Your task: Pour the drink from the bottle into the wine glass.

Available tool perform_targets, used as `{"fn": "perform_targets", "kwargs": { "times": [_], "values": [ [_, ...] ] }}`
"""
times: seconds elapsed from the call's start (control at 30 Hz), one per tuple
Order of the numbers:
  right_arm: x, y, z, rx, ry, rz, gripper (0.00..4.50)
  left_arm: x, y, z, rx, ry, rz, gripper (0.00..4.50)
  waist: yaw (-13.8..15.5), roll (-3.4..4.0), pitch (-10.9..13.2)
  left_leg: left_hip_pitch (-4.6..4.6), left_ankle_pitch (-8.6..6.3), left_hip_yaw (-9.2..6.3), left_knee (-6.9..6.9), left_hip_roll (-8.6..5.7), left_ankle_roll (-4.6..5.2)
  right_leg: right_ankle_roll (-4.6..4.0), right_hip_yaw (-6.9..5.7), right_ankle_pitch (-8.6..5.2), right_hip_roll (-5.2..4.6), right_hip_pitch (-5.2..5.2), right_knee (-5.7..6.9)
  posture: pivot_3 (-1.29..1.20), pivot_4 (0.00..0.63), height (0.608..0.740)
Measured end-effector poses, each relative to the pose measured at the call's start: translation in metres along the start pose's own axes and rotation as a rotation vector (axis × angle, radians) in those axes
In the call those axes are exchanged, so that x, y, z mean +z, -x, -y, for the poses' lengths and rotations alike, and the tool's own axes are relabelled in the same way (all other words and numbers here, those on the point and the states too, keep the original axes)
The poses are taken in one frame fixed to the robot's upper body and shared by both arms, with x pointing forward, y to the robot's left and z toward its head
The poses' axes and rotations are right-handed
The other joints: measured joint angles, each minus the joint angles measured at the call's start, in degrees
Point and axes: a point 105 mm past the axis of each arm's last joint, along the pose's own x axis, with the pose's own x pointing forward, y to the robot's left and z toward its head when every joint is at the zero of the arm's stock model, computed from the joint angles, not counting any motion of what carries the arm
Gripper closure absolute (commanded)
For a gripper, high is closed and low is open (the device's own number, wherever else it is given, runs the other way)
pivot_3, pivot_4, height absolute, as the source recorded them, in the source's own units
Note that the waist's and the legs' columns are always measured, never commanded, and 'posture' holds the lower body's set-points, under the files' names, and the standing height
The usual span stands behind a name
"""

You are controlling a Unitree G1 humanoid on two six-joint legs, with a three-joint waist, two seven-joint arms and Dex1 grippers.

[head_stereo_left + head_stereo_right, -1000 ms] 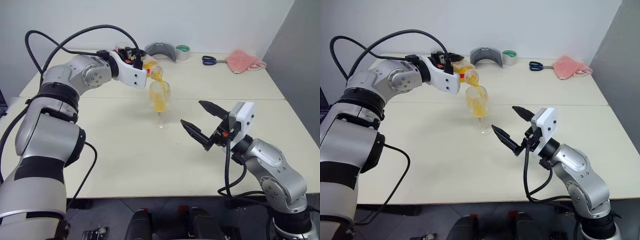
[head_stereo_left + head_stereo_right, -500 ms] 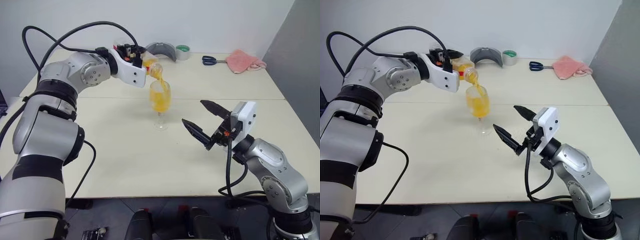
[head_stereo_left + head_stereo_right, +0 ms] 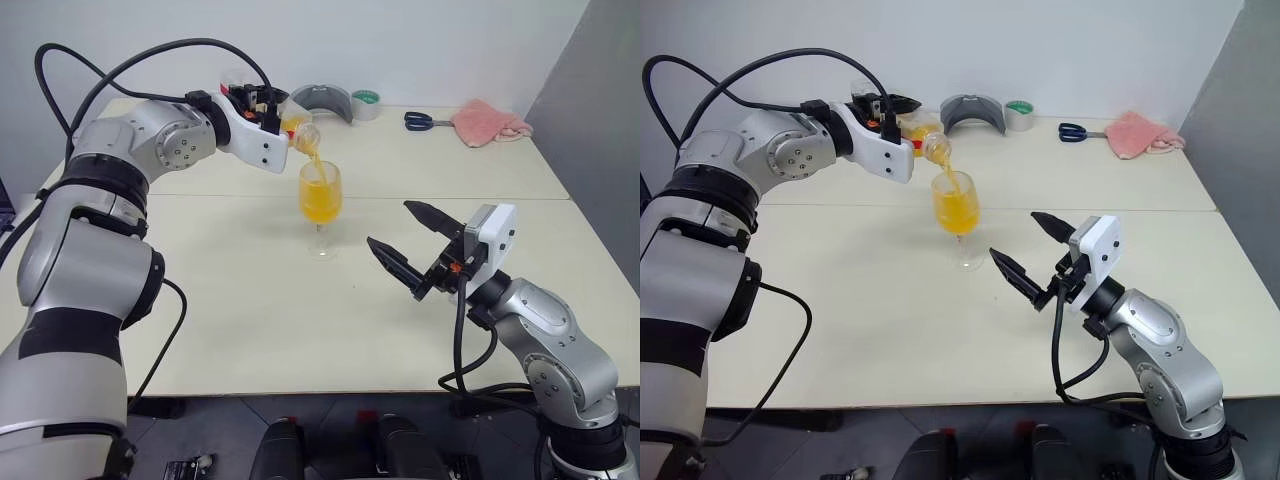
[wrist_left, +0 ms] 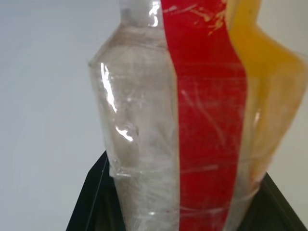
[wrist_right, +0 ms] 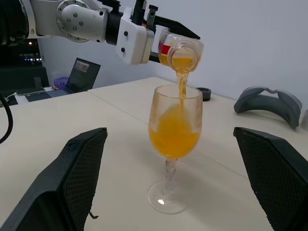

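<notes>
The left hand (image 3: 268, 112) grips the bottle (image 3: 300, 131), its mouth tilted toward 5 o'clock over the wine glass (image 3: 320, 205); the right hand (image 3: 408, 246) waits wide open, empty.

Clear glossy plastic bottle (image 4: 192, 120) with a smooth red label; transparent wine glass (image 5: 174, 139); translucent orange drink (image 5: 174, 134); matt cream table (image 3: 300, 320); soft pink cloth (image 3: 488, 122).

- No text, brand, number or sign can be read anywhere.
- The bottle (image 4: 192, 120) carries a plain red label stripe, with no lettering legible.
</notes>
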Motion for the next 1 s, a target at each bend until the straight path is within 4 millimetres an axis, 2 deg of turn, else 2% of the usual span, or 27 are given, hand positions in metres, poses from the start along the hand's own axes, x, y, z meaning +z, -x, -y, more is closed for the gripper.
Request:
{"fn": "perform_targets", "kwargs": {
  "times": [1.0],
  "values": [
    [-0.0001, 0.0001, -0.0006, 0.006, 0.001, -0.002, 0.00, 0.0035, -0.0005, 0.0039, -0.022, -0.019, 0.021, 2.76, 0.00, 0.00, 0.00, 0.00, 0.00, 0.00, 0.02, 0.00, 0.00, 0.00, 0.00, 0.00, 0.00, 0.00, 0.02, 0.00, 0.150, 0.740]
  ]
}}
